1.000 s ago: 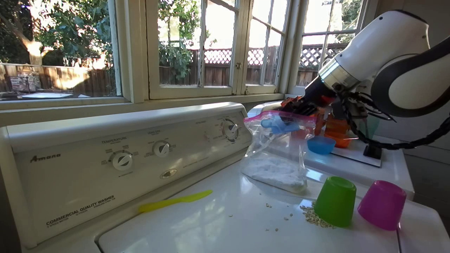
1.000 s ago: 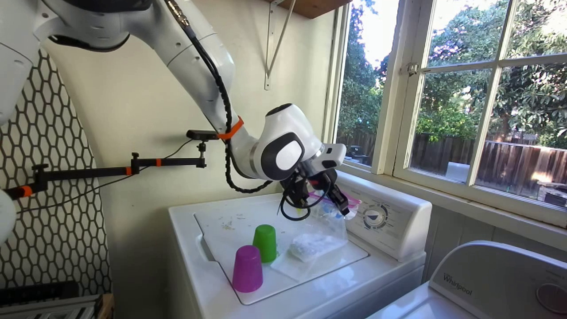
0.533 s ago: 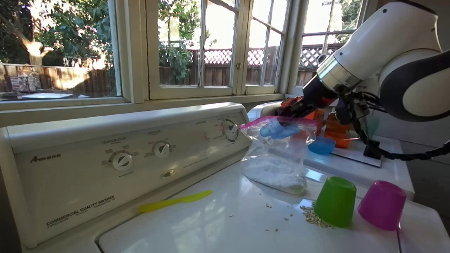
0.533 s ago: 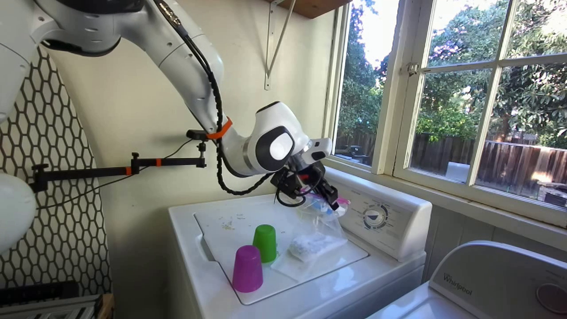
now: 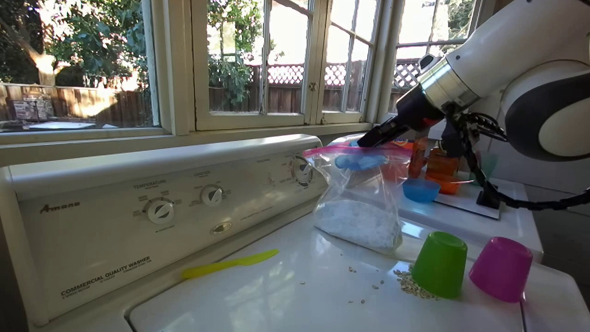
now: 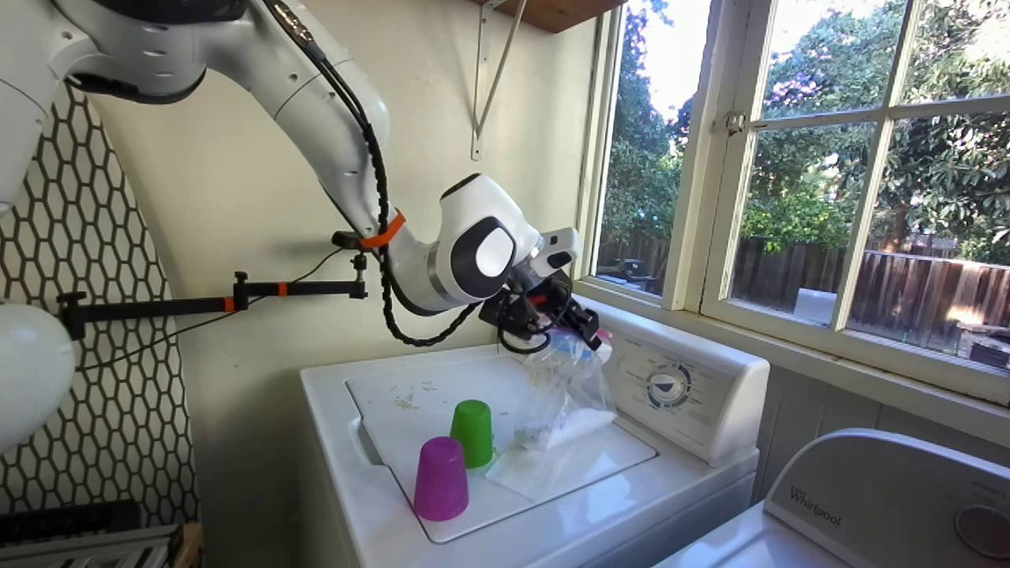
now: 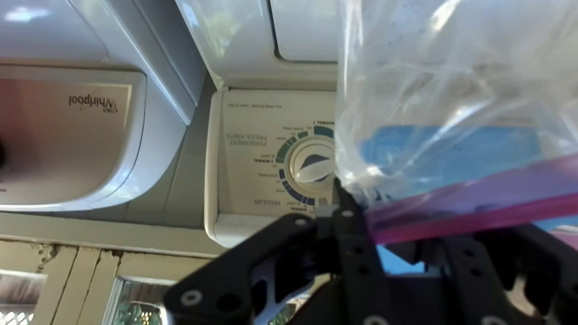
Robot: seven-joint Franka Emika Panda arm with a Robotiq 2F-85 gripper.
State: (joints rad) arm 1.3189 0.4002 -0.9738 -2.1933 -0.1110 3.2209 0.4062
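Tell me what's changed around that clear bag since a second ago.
The jaws have moved away from the Whirlpool machine and slightly up, drawing the pink rim of the clear bag with them. The bag stands straighter, its white contents heaped taller, its base apparently still on the lid. Nothing was taken or released; the jaws stay shut on the bag. Unmoved: green cup, magenta cup, yellow knife, spilled flakes.

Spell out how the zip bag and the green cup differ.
The zip bag is see-through, showing white contents; the green cup hides its inside.
The zip bag is taller than the green cup.
The fingers grip the zip bag near its top; the green cup stands free, upside down.
Shared: both are over the white washer.
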